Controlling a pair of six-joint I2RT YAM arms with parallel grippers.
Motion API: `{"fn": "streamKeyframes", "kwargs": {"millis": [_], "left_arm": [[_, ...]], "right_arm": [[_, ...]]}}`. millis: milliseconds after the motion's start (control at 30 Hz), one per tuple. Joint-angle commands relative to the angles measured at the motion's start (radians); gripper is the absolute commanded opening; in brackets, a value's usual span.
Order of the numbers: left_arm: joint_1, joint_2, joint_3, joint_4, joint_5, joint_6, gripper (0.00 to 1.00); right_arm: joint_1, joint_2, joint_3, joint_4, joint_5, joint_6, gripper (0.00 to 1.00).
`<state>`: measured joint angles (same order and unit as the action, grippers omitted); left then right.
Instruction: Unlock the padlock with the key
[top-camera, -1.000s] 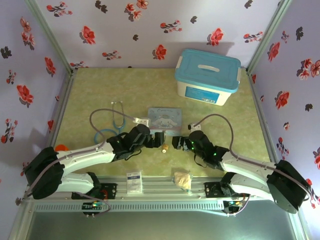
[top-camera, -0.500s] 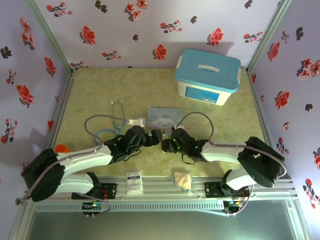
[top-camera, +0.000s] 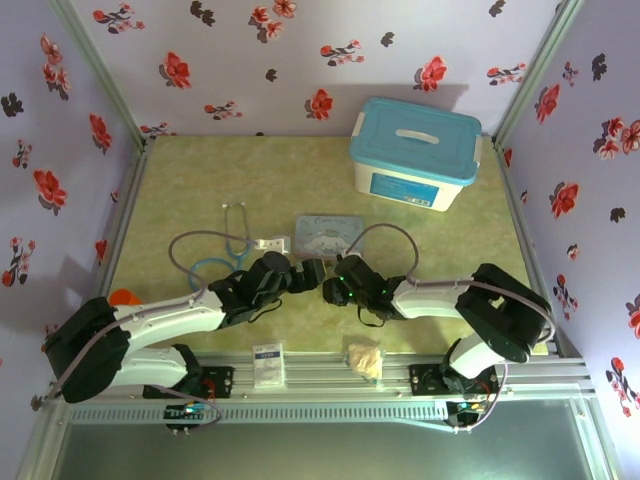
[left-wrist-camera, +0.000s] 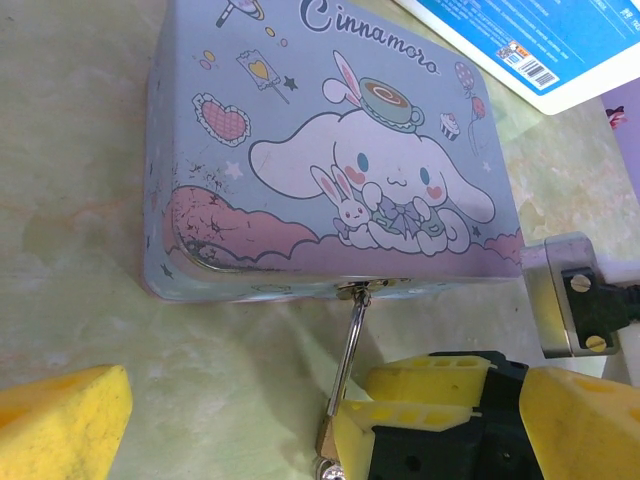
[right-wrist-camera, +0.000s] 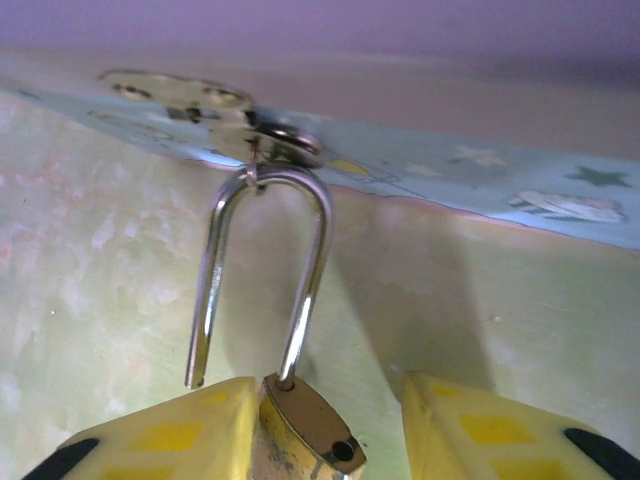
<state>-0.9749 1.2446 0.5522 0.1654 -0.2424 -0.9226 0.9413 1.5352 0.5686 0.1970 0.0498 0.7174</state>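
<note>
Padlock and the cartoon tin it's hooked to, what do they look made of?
The padlock body looks like brass: dull gold, slightly tarnished. Its shackle looks like polished steel, silver with bright reflections. The tin seems printed sheet metal, with dark scuffs worn into the print near its front edge.

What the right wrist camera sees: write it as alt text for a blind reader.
A small brass padlock sits between the right gripper's yellow fingers, against one and apart from the other. Its silver shackle hooks through a pastel tin's latch, one leg free of the body.
</note>
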Motion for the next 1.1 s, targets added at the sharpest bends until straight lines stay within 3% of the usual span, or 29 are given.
{"fn": "streamKeyframes", "kwargs": {"millis": [0,567,900,1067], "left_arm": [[0.007,0.012,-0.01,0.026,-0.015,-0.015,1.0],[0.035,0.022,0.052,-0.048,-0.054,0.084,1.0],[0.131,0.112,0.193,-0.101,-0.052,0.262,1.0],[0.169,0.211,0.274,-0.144,-0.073,0.296,0.94]], "right_arm": [[0.014,0.02,-0.002,0.022,-0.034,0.021,0.35],[0.011,-0.019,-0.128,0.203,-0.019,0.131,0.04],[0.008,-0.034,-0.187,0.282,0.011,0.273,0.0],[0.008,-0.019,-0.187,0.292,0.03,0.374,0.0]]}}
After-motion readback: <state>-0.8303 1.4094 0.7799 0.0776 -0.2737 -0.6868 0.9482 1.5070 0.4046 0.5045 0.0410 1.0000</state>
